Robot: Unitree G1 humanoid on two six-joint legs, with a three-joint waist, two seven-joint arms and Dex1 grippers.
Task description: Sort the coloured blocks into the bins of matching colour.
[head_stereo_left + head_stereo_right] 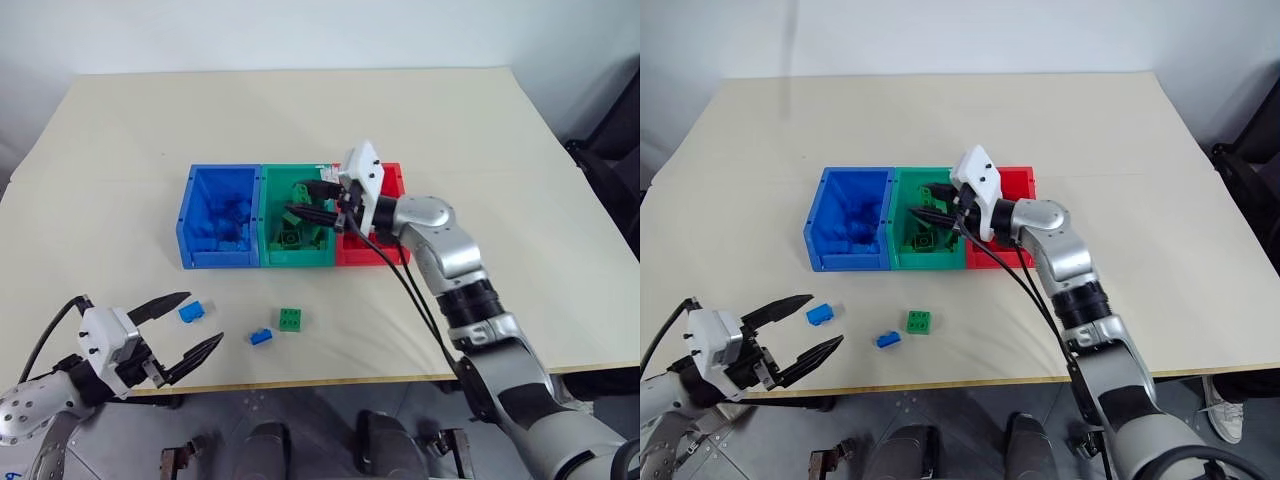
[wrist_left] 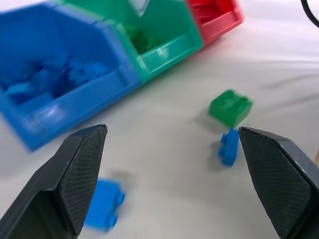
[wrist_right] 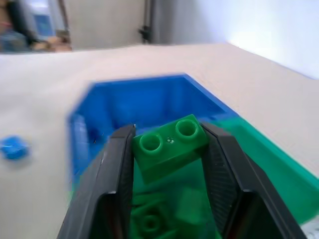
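The three bins stand in a row at mid-table: blue bin (image 1: pixel 186 225), green bin (image 1: pixel 297 258), red bin (image 1: pixel 392 180). Over the green bin my right gripper (image 3: pixel 167 133) is shut on a green block (image 3: pixel 169 145), its studs facing up. Blue blocks lie in the blue bin, green ones in the green bin. On the table in front of the bins lie a green block (image 1: pixel 292 319) and two blue blocks (image 1: pixel 261 336) (image 1: pixel 192 311). Near the front left edge my left gripper (image 1: pixel 203 318) stands open and empty, pointing toward these loose blocks.
The table's front edge (image 1: pixel 330 380) runs just behind my left gripper. My right arm (image 1: pixel 450 260) and its cable reach across the table's right half, over the red bin. Dark furniture (image 1: pixel 610 170) stands off the table at the far right.
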